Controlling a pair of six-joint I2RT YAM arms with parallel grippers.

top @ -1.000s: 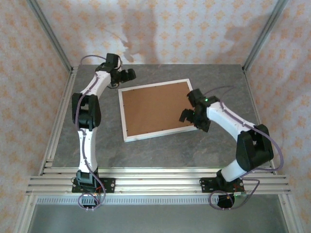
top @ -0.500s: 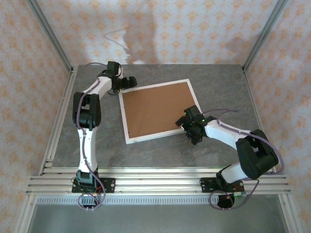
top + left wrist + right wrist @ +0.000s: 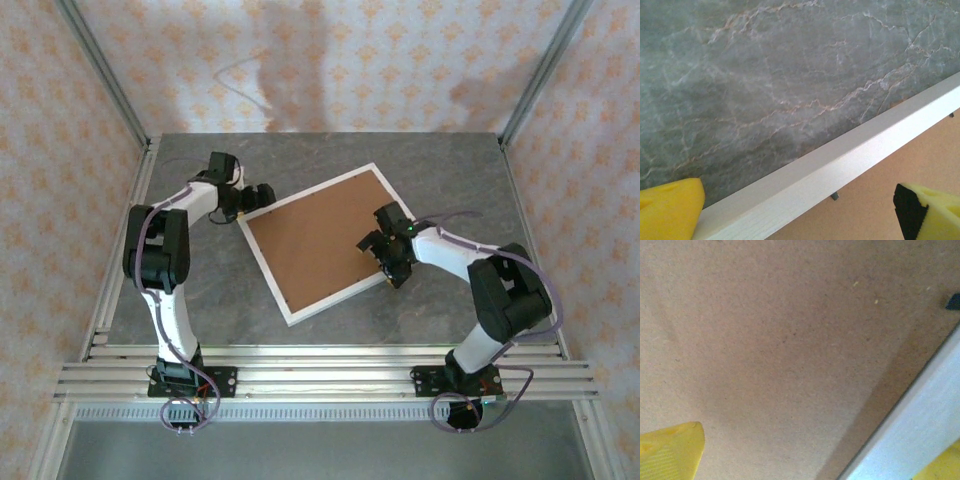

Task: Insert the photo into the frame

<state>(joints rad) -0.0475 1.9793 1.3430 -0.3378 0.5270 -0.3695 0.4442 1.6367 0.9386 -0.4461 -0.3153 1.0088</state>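
Frame (image 3: 264,271): it is laid face down on the desk (image 3: 450,170), with the brown backing board (image 3: 325,240) uppermost, and is turned askew to the desk edges.
Long axis: it is judged to run from the corner beside the left fingers (image 3: 670,210) away toward the far right. The near long side is met by the right fingers (image 3: 670,452).
Left fingers: they are spread wide and nothing is grasped. The white border is straddled close to the corner, with one yellow pad over bare desk outside it and the other over the backing board inside.
Right fingers: they are spread wide and nothing is grasped. One pad is seen over the backing board, and the other is just past the white border on the outer side.
Key relation: the frame lies between the two sets of fingers. Its border is directly beneath each set and is crossed rather than followed. Neither arm is judged nearer.
Contact: whether any pad touches the border cannot be told.
Coming move: a pinch across the border at either end is judged possible, since each rail already sits in the gap.
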